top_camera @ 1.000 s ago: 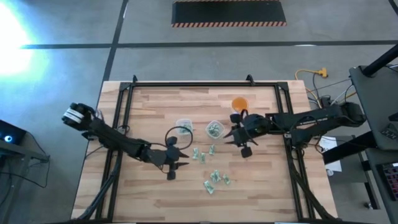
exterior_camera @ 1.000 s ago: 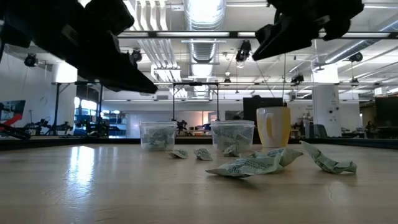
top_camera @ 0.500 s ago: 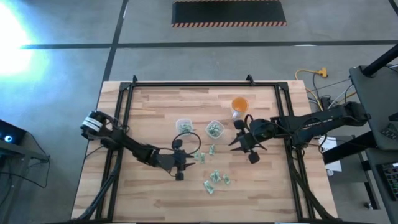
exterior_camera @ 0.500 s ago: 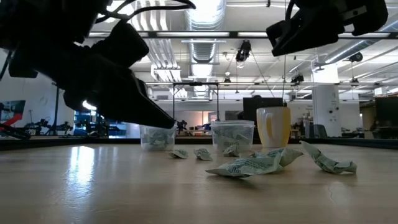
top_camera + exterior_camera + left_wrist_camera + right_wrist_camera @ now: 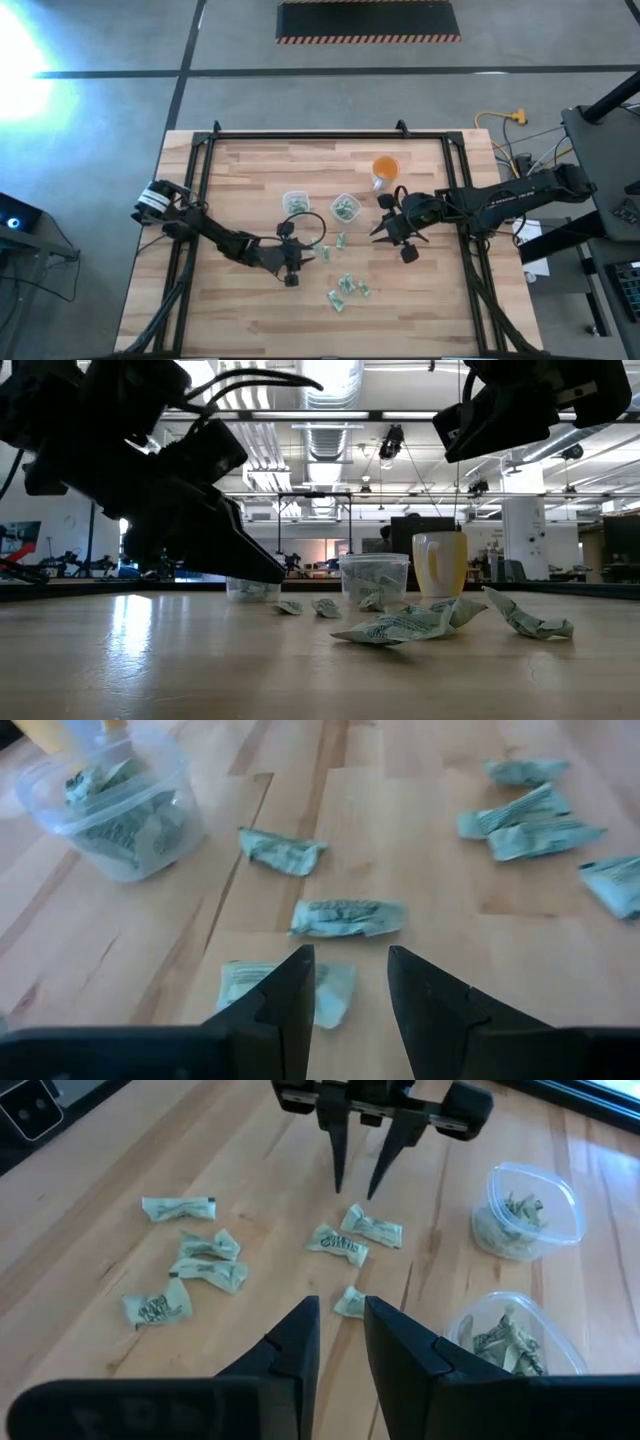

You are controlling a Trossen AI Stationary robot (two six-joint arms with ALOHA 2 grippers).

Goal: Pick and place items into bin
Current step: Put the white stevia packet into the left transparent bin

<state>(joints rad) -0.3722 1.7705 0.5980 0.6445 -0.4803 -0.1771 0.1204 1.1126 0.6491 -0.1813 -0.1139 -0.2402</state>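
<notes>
High view: the wrappers [image 5: 345, 286] lie loose on the table [image 5: 240, 170], a few just right of the left gripper [image 5: 297, 258], a cluster nearer the front edge, one below the right cup [image 5: 346, 207]. Two clear cups, the left cup [image 5: 294, 201] beside it, already hold some. The right gripper [image 5: 385, 232] hangs right of the cups, near the orange cup [image 5: 385, 167], over bare wood.

Low view: crumpled and thin, the wrappers look nearly weightless and soft; they should fold under a pinch and slide if nudged, so a grab across the bunched middle seems best. The left gripper hangs low, just off the wood; the right one is high.

Left wrist view: the fingers [image 5: 285, 1005] stand a little apart with nothing between them. One wrapper [image 5: 330, 990] lies right under the tips, another [image 5: 347, 917] just beyond.

Right wrist view: these fingers [image 5: 292, 1345] stand narrowly apart, empty, above a small wrapper [image 5: 349, 1302]; the left gripper shows across the table, tips apart above two wrappers.
</notes>
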